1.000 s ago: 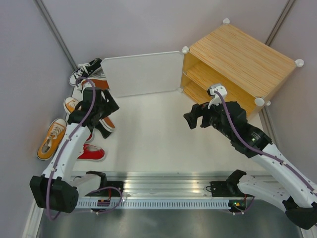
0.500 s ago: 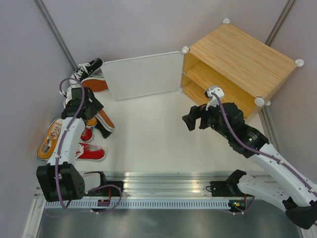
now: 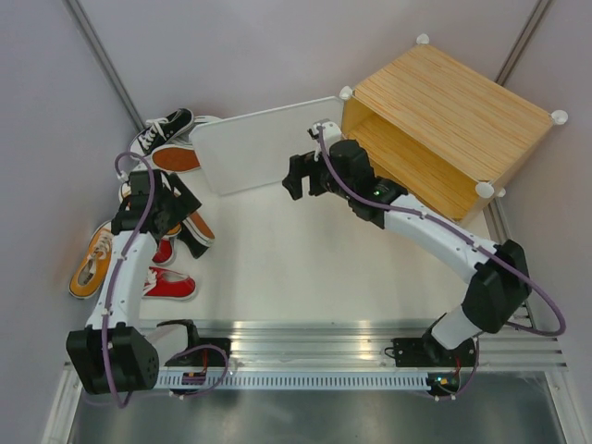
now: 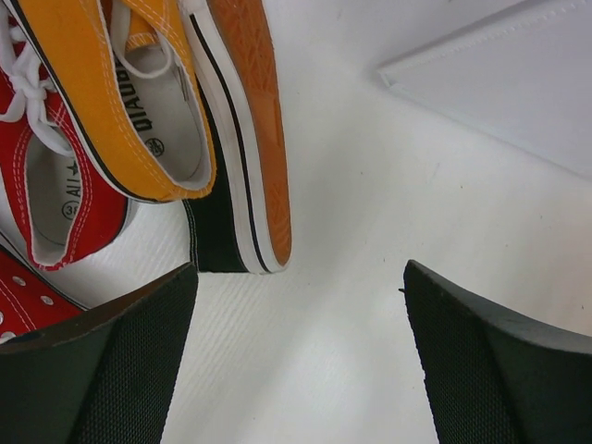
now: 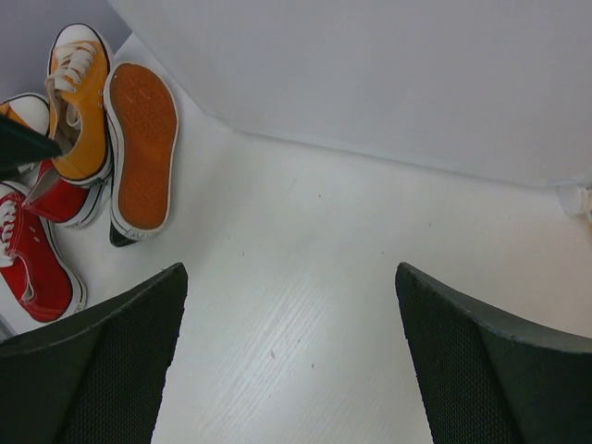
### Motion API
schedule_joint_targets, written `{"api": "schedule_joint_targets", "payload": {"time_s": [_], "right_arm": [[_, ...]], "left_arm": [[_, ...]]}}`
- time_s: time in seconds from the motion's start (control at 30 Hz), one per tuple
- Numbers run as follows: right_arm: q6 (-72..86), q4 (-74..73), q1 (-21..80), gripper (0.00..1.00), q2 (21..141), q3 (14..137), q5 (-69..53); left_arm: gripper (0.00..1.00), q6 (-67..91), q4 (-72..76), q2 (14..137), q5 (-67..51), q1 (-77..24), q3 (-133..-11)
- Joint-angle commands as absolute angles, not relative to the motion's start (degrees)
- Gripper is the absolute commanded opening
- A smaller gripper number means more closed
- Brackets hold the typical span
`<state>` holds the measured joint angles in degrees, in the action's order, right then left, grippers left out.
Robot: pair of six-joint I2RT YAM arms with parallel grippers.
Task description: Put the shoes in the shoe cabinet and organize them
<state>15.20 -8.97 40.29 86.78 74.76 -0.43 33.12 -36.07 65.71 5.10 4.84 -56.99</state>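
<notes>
We see the shoes [image 3: 196,226] bunched at the left side of the table [image 3: 305,268], well apart from the cabinet [image 3: 453,106]. The cabinet stands in the back right corner with its door [image 3: 259,143] swung wide to the left. At the back of the bunch lies a black shoe [image 3: 162,129], and a sole-up shoe [image 3: 176,159] lies just beside it, near the door's edge. Nearer to us an orange shoe [image 3: 92,259] lies along the left wall, with a red shoe [image 3: 171,285] close by. The left gripper [image 4: 296,268] hangs low by the bunch, its fingers spread wide with only bare table between them. From its wrist we see, just ahead of the fingers, a second orange shoe [image 4: 120,102], a second red shoe [image 4: 65,185] tucked partly under it, and a tipped shoe [image 4: 250,120]. The tipped shoe is black and lies on its side against the orange one, showing its orange-brown sole. The right gripper [image 3: 298,178] reaches across the middle of the table, just in front of the door. Its fingers are likewise wide apart and grip nothing. Its wrist looks over bare table toward the shoes on the left.
</notes>
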Motion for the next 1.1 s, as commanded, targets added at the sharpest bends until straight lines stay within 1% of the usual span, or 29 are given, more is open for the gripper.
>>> {"api": "schedule_joint_targets", "payload": {"time_s": [0.0,0.1,0.17,0.37,0.53,0.7,0.77,0.87,1.07], "right_arm": [[15.47,-0.71,40.43,0.97,91.74,82.16,-1.58],[17.14,2.1,40.43,0.97,100.07,88.14,-1.32],[18.36,4.12,40.43,0.97,103.08,92.01,-1.32],[19.69,8.17,40.43,0.97,113.98,101.94,-0.35],[20.91,9.31,39.82,0.98,122.68,111.77,6.13],[27.49,11.42,37.36,0.98,128.57,116.63,15.19],[30.75,11.51,36.3,0.98,129.28,117.42,15.65],[31.2,10.55,34.37,0.98,128.24,116.9,12.23],[28.22,11.6,33.75,0.98,119.72,107.68,6.51]], "left_arm": [[0.95,29.88,-39.89,61.63,0.26,4.92,-56.6],[0.96,29.36,-43.31,59.68,-2.81,4.83,-56.95],[0.96,28.74,-44.9,57.57,-4.04,4.83,-57.3],[0.97,27.6,-49.92,52.04,-3.96,4.92,-58.36],[0.97,27.16,-52.2,49.49,-3.69,4.83,-58.62],[0.98,26.63,-53.79,47.99,-3.25,4.92,-58.36],[0.98,26.63,-53.96,47.81,-3.51,4.92,-58.36],[0.98,26.54,-54.05,47.9,-3.43,4.92,-58.27],[0.98,26.81,-53.79,48.78,-3.25,4.83,-58.1]]}}
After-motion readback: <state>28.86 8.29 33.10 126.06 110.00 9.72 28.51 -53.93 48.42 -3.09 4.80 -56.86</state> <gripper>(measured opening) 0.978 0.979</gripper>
